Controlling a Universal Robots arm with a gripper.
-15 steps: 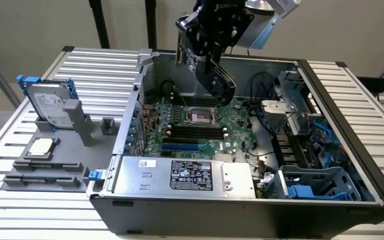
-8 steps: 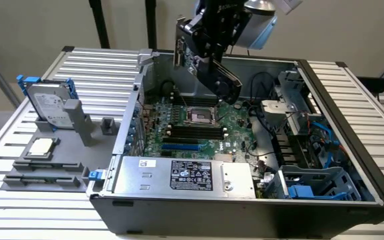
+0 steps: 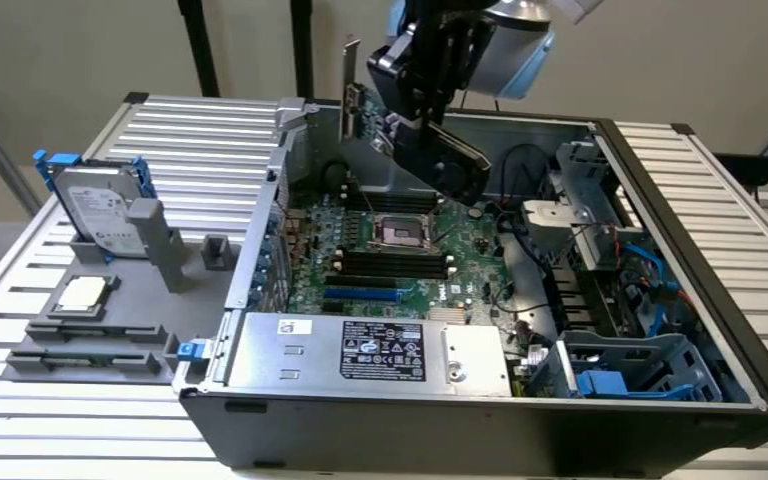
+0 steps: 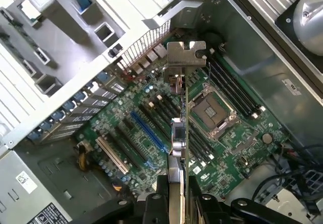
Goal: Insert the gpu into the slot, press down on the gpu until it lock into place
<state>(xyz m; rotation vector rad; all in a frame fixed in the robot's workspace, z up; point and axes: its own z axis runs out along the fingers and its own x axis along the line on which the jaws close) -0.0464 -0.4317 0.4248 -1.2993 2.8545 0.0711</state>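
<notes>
- Gripping the gpu (image 3: 458, 165), the end effector (image 3: 422, 118) hangs at the exterior view's upper centre, its jaws clamped on the card.
- The blue slot (image 3: 361, 295) lies apart below, on the motherboard (image 3: 471, 250).

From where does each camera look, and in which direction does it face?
Exterior view: outside and above the open dark metal computer case, looking down into it; the gripper holds the flat black-and-green gpu card.
Wrist view: on the wrist, looking along the card at the green motherboard; the gripper shows.
Shared: card, motherboard, long bright-blue plastic slot.
</notes>
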